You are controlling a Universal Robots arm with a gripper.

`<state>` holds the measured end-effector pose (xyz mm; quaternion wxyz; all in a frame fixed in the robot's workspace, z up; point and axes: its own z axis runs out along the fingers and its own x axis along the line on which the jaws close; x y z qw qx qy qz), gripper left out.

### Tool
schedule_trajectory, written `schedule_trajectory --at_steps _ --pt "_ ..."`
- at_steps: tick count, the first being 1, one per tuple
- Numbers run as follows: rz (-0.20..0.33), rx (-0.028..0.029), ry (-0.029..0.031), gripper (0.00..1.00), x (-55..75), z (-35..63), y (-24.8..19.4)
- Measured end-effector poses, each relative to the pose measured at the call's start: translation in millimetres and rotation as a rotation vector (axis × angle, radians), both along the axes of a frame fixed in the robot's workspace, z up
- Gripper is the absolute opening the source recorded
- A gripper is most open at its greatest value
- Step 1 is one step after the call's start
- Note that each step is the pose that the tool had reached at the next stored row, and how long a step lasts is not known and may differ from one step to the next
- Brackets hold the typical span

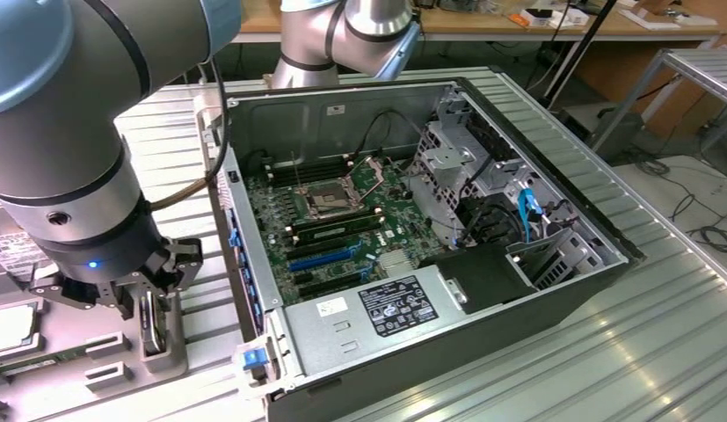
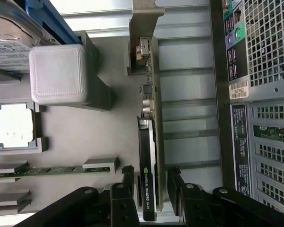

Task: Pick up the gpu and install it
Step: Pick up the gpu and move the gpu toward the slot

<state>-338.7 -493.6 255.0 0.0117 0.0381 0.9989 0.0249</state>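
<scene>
The gpu (image 2: 149, 142) stands on edge in a slot of the grey parts tray (image 2: 85, 137), its black face labelled and its silver bracket (image 2: 142, 28) at the far end. My gripper (image 2: 150, 182) is open and straddles the card's near end. One black finger (image 2: 128, 178) sits on each side, with a thin gap to the card. In the exterior view the gripper (image 1: 152, 303) hangs low over the tray at the exterior view's left, with the gpu (image 1: 159, 332) upright between its fingers. The open computer case (image 1: 551, 220) lies to the right, its motherboard (image 1: 339, 220) exposed with blue slots (image 1: 322, 259).
On the tray lie a silver hard drive (image 2: 9, 47), a processor chip (image 2: 14, 125) and a memory stick (image 2: 42, 171). A white block (image 2: 57, 73) rises beside the card. The case's rear panel (image 2: 265, 94) runs close alongside the tray. A power supply (image 1: 387, 308) fills the case's near end.
</scene>
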Motion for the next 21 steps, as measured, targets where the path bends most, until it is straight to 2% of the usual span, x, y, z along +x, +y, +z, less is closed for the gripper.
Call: schedule_trajectory --at_steps 2,12,16,21 --pt "0.0 0.0014 0.0 0.42 0.1 -2.3 0.9" --pt "0.0 0.0017 -0.0003 0.42 0.3 -7.7 17.5" --pt "0.003 0.0014 0.0043 0.42 0.1 -8.6 17.7" --pt "0.003 0.0016 0.0044 0.42 0.2 -9.5 17.7"
